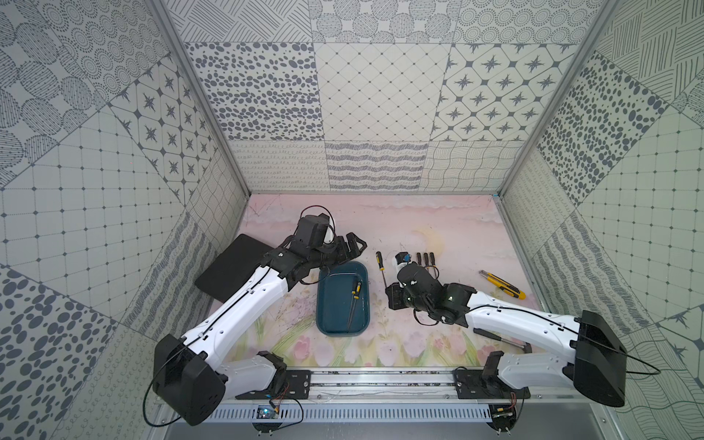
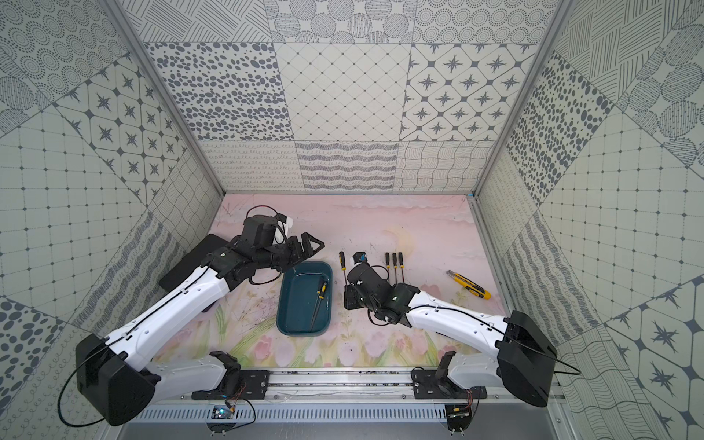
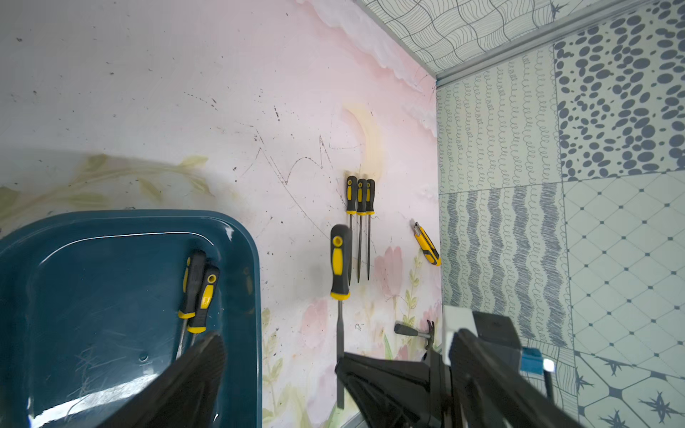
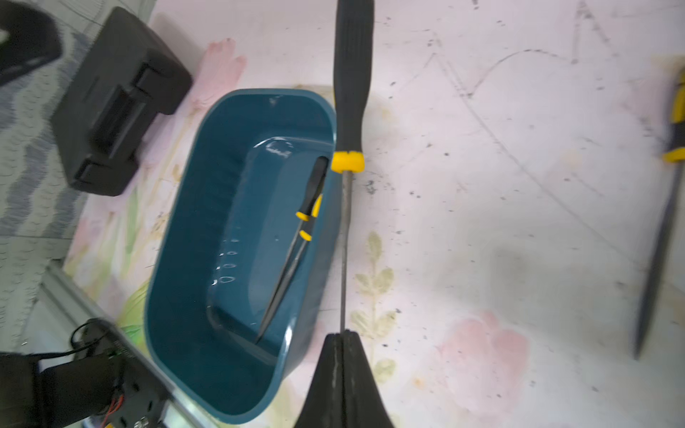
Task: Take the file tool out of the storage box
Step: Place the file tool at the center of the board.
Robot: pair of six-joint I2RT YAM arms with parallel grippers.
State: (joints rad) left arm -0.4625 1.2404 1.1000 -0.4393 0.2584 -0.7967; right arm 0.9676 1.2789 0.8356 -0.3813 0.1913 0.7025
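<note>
The right gripper [image 4: 341, 339] is squeezing shut on the thin metal end of one file tool [image 4: 352, 74]. It is holding the tip, so the fat black and yellow handle is sticking out in front. This file tool is outside the storage box [image 4: 178, 259], running along just beside its long wall, over the worktop [image 3: 148, 92]. I cannot tell if it is touching the worktop or hanging just above it. I think the gripper is bringing it here because three files [image 3: 359, 196] are already lined up in a neat row nearby, so the taken-out tools are going in one place.

The left gripper [image 3: 278, 352] is standing wide open and holding nothing. It is hanging above the far end of the storage box, one side over the box and one side over the worktop. I think it is open like this so it is ready to reach down.

Two more files [image 3: 203, 296] are lying inside the box, side by side near one long wall. They are touching each other, so grabbing just one may be tricky.
</note>
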